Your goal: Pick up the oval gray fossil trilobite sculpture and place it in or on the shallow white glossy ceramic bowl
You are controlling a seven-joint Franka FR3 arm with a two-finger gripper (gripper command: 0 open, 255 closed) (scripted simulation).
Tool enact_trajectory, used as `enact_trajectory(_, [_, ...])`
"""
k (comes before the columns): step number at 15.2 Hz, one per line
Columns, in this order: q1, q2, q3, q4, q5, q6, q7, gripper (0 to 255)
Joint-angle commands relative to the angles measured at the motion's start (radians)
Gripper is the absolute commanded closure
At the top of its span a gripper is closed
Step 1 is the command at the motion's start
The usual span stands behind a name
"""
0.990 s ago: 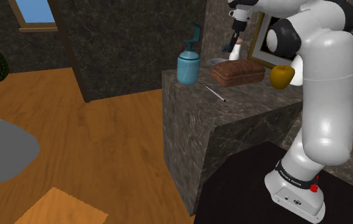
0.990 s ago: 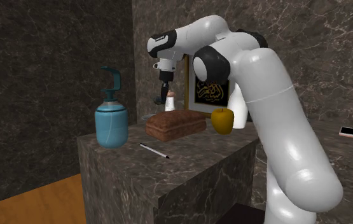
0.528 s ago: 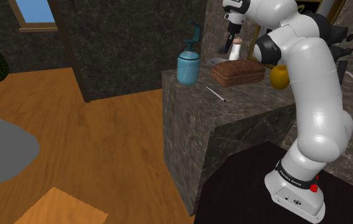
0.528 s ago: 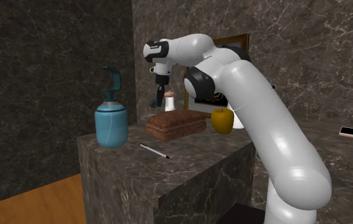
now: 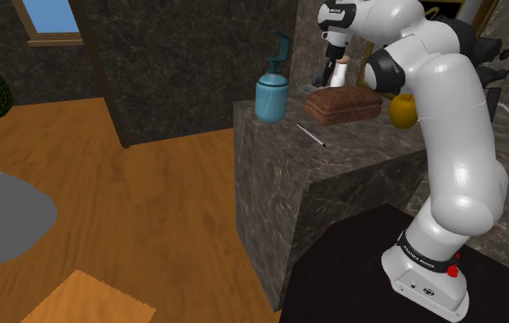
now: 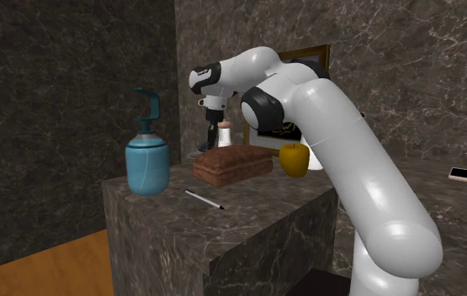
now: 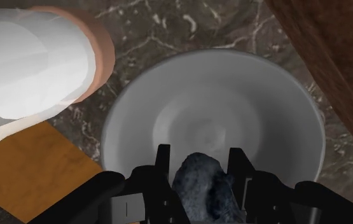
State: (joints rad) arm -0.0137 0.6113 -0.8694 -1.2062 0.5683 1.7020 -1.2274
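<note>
A dark grey, rough trilobite sculpture (image 7: 200, 186) is clasped between my two black fingers (image 7: 163, 167), so my gripper (image 7: 200, 170) is shut on it. Directly beneath it lies the shallow pale bowl (image 7: 267, 95), with the sculpture hanging over the bowl's near half. In the shoulder view the gripper (image 5: 322, 73) hangs just above the bowl (image 5: 311, 89) at the back of the marble counter. From the second exterior view the gripper (image 6: 207, 134) is low over the bowl (image 6: 194, 155), behind the brown block.
A brown loaf-like block (image 5: 342, 104) lies beside the bowl, and a white bottle (image 7: 28, 70) stands close on the other side. A blue pump dispenser (image 5: 271, 92), a yellow apple (image 5: 403, 111) and a pen (image 5: 312, 136) share the counter (image 5: 280, 156). A phone (image 6: 466, 175) lies on a far surface.
The arm has swung towards the shoulder view's left and lowered, bringing the gripper with the sculpture down close over the bowl.
</note>
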Motion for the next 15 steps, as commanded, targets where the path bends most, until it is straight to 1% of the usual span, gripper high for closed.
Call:
enact_trajectory(1, [0.016, -0.005, -0.002, -0.04, -0.001, 0.031, -0.006, 255])
enact_trajectory(8, [0.016, -0.005, -0.002, -0.04, -0.001, 0.031, -0.006, 255])
enact_trajectory(9, [0.016, -0.005, -0.002, -0.04, -0.001, 0.031, -0.006, 0])
enact_trajectory(14, [0.016, -0.005, -0.002, -0.04, -0.001, 0.031, -0.006, 0])
enact_trajectory(15, [0.007, -0.009, -0.004, -0.009, -0.005, 0.001, 0.0, 0])
